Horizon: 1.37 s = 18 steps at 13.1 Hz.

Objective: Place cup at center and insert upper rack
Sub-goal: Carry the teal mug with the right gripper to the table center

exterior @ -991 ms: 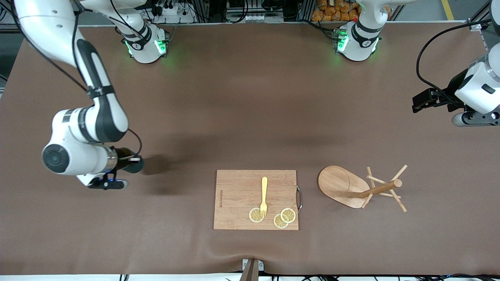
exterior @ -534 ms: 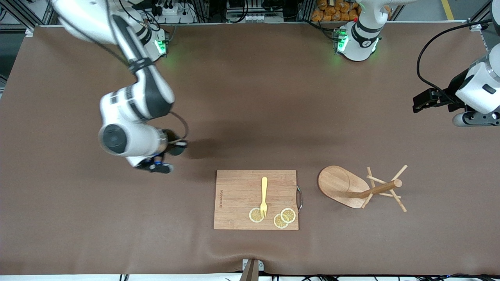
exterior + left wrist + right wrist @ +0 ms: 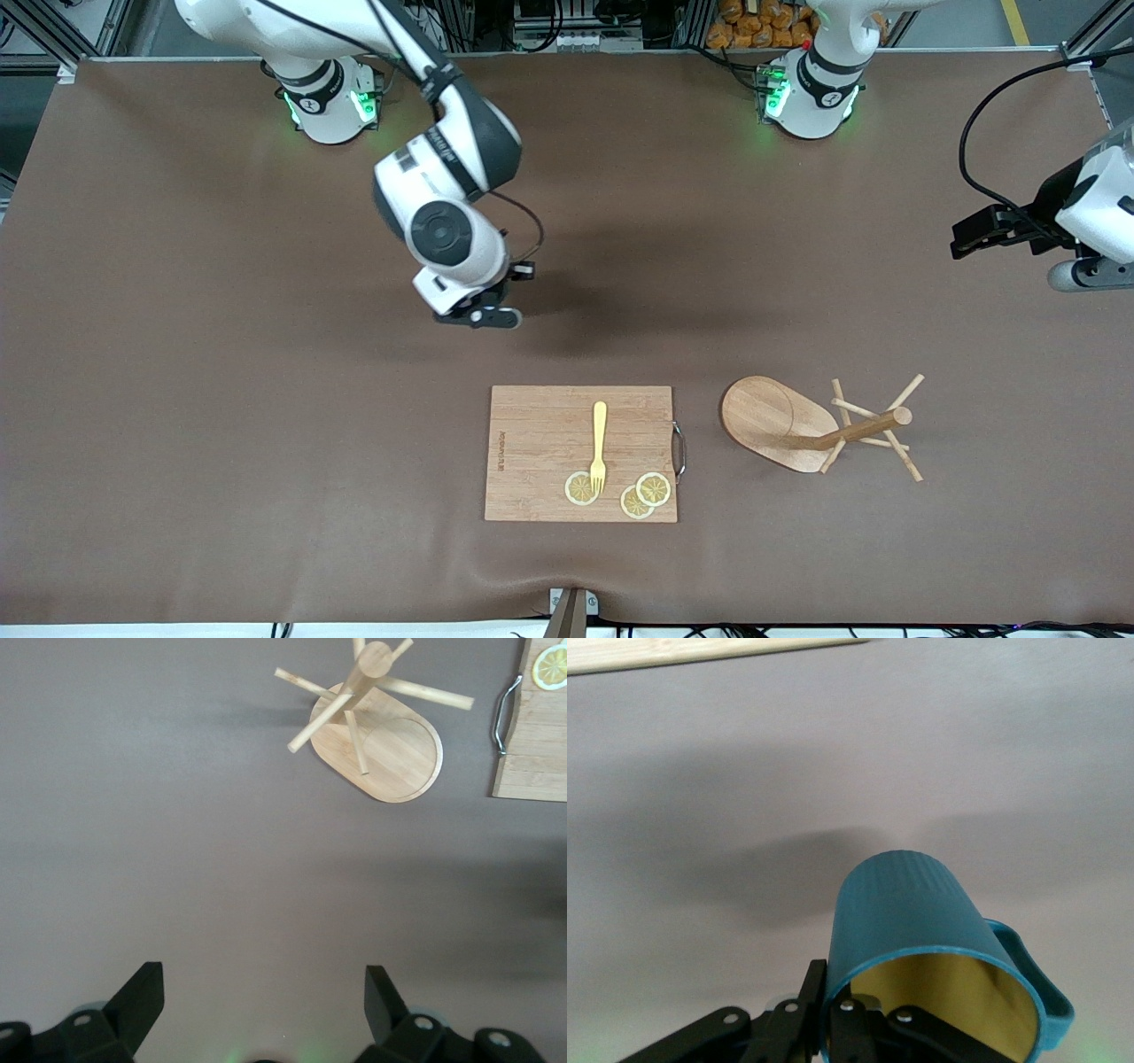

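Right now the right gripper [image 3: 837,1014] is clamped on the rim of the cup [image 3: 921,930], one finger inside the yellow interior, one outside; cup is off the table, over bare mat near the table's middle, farther from the front camera than the cutting board [image 3: 540,452]; in the front view the wrist hides the cup; fork [image 3: 599,445] and lemon slices [image 3: 645,494] lie on the board; upper rack [image 3: 819,428] stands upright just beside the board, toward the left arm's end; left gripper [image 3: 257,992] waits, jaws spread wide, holding nothing, above the mat at that end.
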{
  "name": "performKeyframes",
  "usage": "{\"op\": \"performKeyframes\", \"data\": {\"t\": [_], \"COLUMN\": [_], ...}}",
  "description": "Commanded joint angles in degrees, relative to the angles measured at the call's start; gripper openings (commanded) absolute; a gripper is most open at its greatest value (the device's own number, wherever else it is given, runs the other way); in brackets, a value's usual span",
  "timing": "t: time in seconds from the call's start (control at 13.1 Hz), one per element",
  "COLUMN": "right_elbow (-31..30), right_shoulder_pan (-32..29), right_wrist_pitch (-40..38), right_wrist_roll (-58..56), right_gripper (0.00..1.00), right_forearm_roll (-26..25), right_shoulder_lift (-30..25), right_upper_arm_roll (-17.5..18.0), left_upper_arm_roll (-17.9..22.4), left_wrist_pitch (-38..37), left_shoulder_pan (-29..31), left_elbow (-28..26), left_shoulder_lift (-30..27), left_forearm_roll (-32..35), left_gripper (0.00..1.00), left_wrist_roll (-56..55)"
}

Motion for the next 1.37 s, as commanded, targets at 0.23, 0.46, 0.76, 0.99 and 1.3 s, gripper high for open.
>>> {"op": "performKeyframes", "data": {"t": [0.23,0.46,0.76,0.99,1.3], "right_elbow": [2.40,5.12,6.18,6.27,6.27], "right_shoulder_pan": [7.25,9.27,9.72,10.15,10.86], "right_wrist_pitch": [10.09,10.09,10.18,12.73,12.64], "right_wrist_roll": [10.72,16.70,17.68,18.56,14.98], "right_gripper": [0.00,0.00,0.00,0.00,0.00], "right_forearm_roll": [0.59,0.59,0.68,0.68,0.33], "right_shoulder_lift": [6.60,9.41,10.73,12.40,12.67], "right_upper_arm_roll": [-0.80,-0.80,-0.71,-0.71,-0.63], "left_upper_arm_roll": [-0.20,-0.20,-0.20,-0.46,-0.73], "left_wrist_pitch": [0.80,1.23,1.32,1.32,1.32], "left_shoulder_pan": [0.24,0.24,0.06,-0.73,-0.90], "left_elbow": [0.01,0.01,0.09,0.27,0.27], "left_shoulder_lift": [0.87,1.57,2.01,2.19,2.19], "left_forearm_roll": [0.96,0.96,1.05,1.13,1.40], "left_gripper": [1.00,1.00,1.00,1.00,1.00], "left_wrist_roll": [0.56,0.56,0.56,0.38,-0.14]}}
